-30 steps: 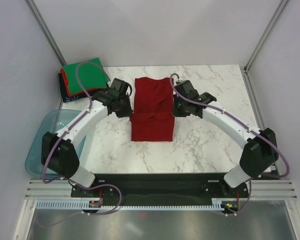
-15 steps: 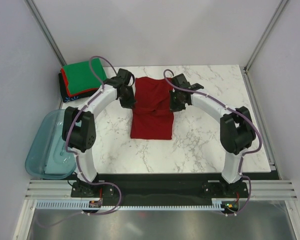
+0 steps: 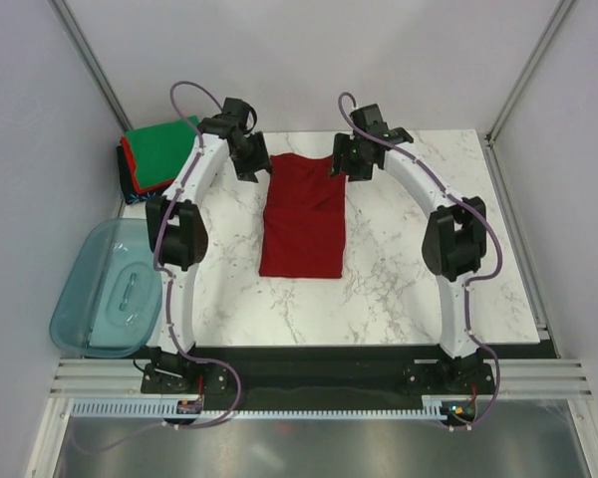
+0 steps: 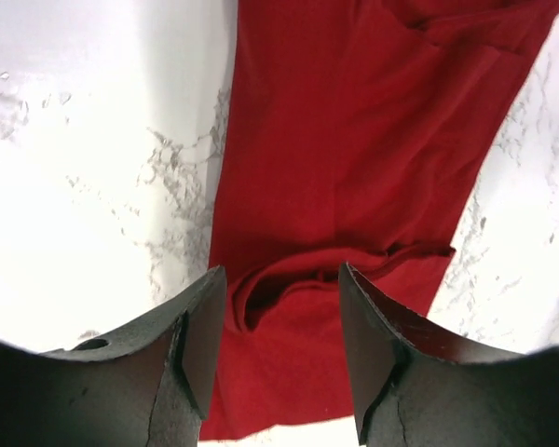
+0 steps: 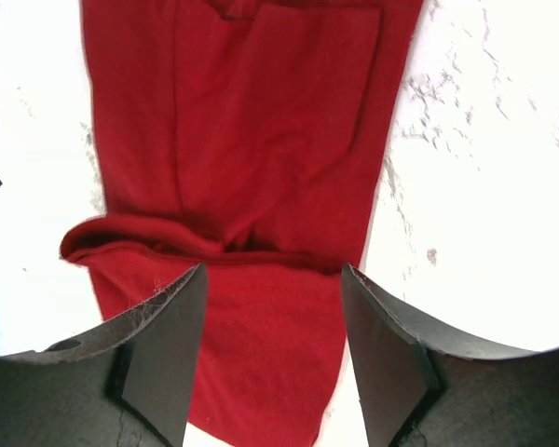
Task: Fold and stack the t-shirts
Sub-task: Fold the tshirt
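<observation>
Left tool [image 4: 281,279], right tool [image 5: 272,275]: shirt [image 3: 301,214] corners

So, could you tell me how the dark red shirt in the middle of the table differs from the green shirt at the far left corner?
The dark red shirt is folded into a long strip; the green shirt is a compact, squarish fold. The dark red shirt lies alone on the table; the green shirt tops a pile of folded shirts. Both are plain cloth, lying flat.
</observation>
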`<action>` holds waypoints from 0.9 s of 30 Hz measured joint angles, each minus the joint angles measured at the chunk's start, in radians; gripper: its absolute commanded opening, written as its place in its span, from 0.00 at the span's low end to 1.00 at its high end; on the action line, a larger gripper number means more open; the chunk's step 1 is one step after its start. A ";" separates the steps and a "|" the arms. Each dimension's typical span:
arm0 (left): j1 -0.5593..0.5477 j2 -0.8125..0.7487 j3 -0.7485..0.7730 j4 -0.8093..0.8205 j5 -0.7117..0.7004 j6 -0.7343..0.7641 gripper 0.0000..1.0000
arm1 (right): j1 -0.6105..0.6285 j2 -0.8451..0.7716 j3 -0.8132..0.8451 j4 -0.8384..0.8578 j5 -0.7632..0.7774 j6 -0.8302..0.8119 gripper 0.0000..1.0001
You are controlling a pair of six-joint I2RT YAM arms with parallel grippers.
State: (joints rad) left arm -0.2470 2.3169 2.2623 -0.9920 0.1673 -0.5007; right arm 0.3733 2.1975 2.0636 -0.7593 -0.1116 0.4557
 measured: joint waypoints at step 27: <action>-0.025 -0.772 -1.340 0.488 0.100 -0.035 0.66 | 0.159 -0.555 -1.096 0.398 -0.146 0.154 0.73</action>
State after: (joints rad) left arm -0.2718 1.5452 0.9222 -0.5037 0.2676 -0.5358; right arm 0.5327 1.6421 0.9680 -0.3614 -0.2577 0.6094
